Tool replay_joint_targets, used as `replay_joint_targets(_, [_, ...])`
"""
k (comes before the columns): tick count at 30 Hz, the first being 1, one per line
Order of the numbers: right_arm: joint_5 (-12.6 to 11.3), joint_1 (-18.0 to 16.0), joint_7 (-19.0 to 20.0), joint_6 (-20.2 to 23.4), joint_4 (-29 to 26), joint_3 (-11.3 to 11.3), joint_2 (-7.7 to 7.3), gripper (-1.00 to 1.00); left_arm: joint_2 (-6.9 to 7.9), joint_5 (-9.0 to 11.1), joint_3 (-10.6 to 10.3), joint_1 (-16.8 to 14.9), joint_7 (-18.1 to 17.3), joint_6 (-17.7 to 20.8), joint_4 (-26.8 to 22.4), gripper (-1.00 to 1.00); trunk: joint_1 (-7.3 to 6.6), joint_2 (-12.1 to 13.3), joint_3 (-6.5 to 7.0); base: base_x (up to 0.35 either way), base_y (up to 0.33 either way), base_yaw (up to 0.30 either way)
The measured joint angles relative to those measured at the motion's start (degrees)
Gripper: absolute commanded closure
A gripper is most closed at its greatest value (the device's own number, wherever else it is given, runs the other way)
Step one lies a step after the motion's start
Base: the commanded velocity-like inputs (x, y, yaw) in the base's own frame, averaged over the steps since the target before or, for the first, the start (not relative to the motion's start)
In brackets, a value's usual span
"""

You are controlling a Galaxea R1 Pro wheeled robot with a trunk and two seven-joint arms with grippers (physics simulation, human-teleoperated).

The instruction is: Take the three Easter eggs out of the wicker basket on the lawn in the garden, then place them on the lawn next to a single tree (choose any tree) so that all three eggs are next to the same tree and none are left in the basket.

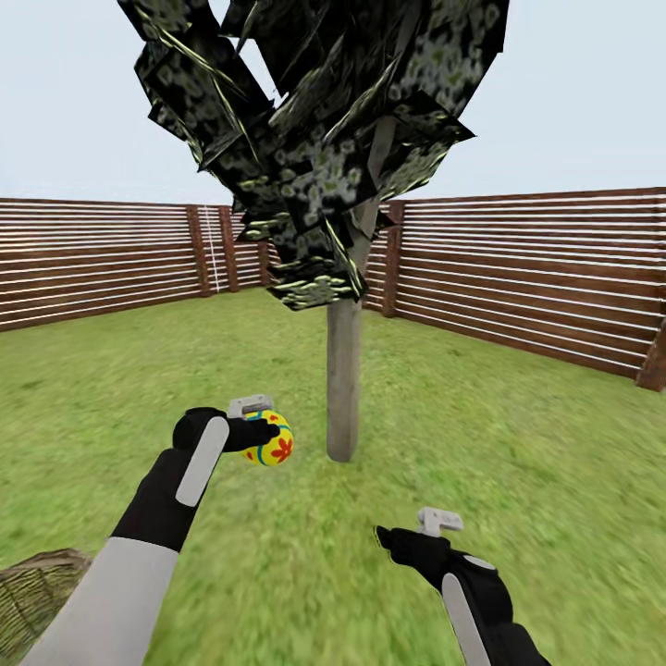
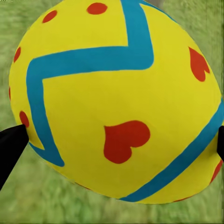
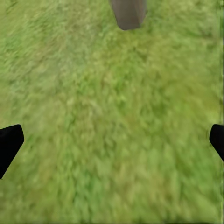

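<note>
Still risky: pinched in the left gripper [image 1: 265, 433] above grass, beside the tree trunk [image 1: 343, 379], Easter egg [image 1: 269, 441] likely rolls if released high; right gripper [image 1: 396, 536] spread, empty.

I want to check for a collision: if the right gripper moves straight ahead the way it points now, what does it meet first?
Most likely bare lawn. The right gripper, open and empty, points down at grass; the tree trunk base lies beyond, probably past that line, though depth is unclear.

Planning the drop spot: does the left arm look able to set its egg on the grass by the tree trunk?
Probably yes. The left gripper holds the egg just beside the trunk, with bare grass below and nothing between.
</note>
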Motion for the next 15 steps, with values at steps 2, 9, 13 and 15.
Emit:
replay_joint_targets(2, [0.0, 0.0, 0.0, 0.0, 0.0, 0.0, 0.0, -1.0, 0.0, 0.0, 0.0, 0.0, 0.7, 0.0, 0.0, 1.0, 0.0, 0.0, 0.13, 0.0, -0.279, -0.223])
replay_joint_targets(9, [0.0, 0.0, 0.0, 0.0, 0.0, 0.0, 0.0, -1.0, 0.0, 0.0, -0.4, 0.0, 1.5, 0.0, 0.2, 1.0, 0.0, 0.0, 0.59, 0.0, -0.28, -0.223])
replay_joint_targets(13, [0.1, 0.0, 0.0, 0.0, 0.0, -0.1, -0.03, -1.0, -0.18, 0.0, -2.1, 0.0, 1.9, 0.0, 6.7, 1.0, 0.0, 0.0, 0.85, 0.0, -0.28, -0.223])
replay_joint_targets(15, [0.1, 0.0, 0.0, 0.0, 0.0, -0.3, -0.07, -1.0, -0.62, 0.0, -2.7, -0.1, 2.0, 0.0, 10.4, 1.0, 0.0, 0.0, 0.99, 0.025, -0.265, -0.223])
